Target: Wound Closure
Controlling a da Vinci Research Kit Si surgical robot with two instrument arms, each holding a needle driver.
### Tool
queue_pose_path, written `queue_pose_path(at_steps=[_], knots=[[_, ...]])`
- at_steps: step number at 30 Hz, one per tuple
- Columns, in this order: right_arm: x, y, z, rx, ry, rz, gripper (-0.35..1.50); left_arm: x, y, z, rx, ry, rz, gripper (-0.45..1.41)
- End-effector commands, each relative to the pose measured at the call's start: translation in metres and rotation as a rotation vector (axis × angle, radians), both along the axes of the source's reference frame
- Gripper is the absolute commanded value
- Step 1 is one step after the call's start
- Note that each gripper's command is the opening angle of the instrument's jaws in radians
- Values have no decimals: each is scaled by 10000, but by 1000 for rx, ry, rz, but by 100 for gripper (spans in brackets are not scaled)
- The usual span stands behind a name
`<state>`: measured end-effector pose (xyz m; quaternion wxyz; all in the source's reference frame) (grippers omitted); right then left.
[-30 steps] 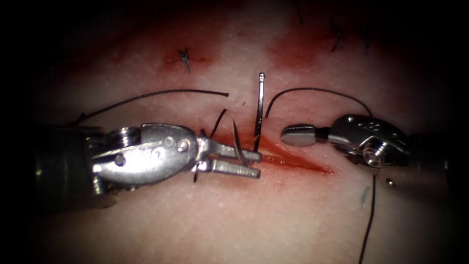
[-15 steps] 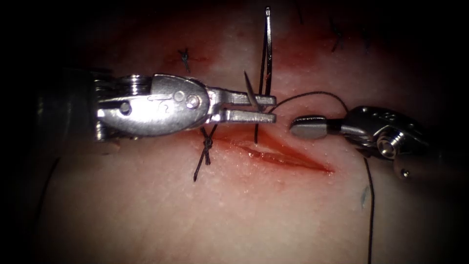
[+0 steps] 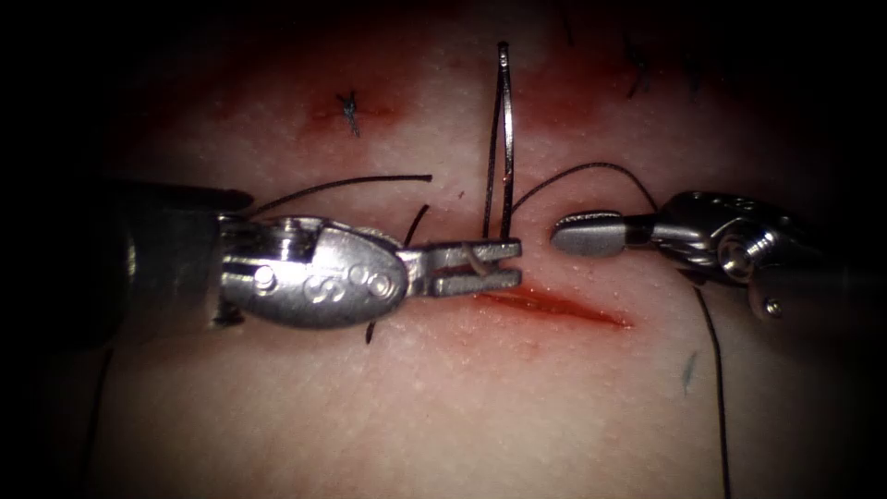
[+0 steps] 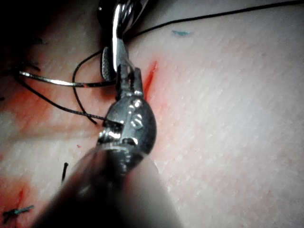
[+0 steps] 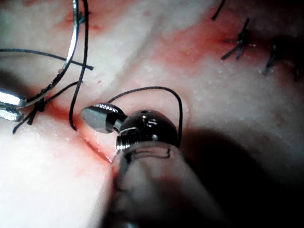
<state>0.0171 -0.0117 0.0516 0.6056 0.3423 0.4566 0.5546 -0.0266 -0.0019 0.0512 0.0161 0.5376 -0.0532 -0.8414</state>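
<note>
In the endoscope view my left tool (image 3: pixel 513 263) lies across the left end of the cut (image 3: pixel 564 307), jaws shut on the curved needle (image 3: pixel 506 139) close to its point. The needle stands up away from the tissue, out of it, with its blunt end far up. Thread (image 3: pixel 591 167) drops from that end to the cut, then arcs right behind my right tool (image 3: pixel 559 233). That tool hovers just right of the needle, jaws open, holding nothing. The needle (image 4: pixel 57 82) and left jaws (image 4: pixel 128 71) show from the left wrist; the needle (image 5: pixel 71 52) and right jaws (image 5: pixel 85 114) from the right wrist.
A tied stitch (image 3: pixel 413 225) crosses the cut behind my left tool, and a loose thread tail (image 3: pixel 342 183) lies above the tool. Older knots (image 3: pixel 349 113) sit farther back on red-stained tissue. Thread (image 3: pixel 716 388) trails down below my right tool.
My left tool lifted the needle up and out of the cut, drawing thread after it, then came back down to the cut with its wrist turned. The right tool shifted slightly right.
</note>
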Motion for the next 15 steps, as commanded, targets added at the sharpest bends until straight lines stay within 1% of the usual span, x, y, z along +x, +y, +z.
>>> queue_pose_path(at_steps=[1,2,3,5,15], knots=[[11,-1,6,34,10,19,119,-7,-9,12,-16,10,-3,-45],[12,-1,6,57,12,28,131,-8,-13,15,-22,17,-7,-45],[15,0,7,90,25,38,136,-11,-21,22,-35,22,-6,-45],[17,0,7,111,40,45,140,-14,-26,25,-50,27,-4,-45],[27,-3,10,181,77,68,141,-23,-34,23,-71,20,9,-45]])
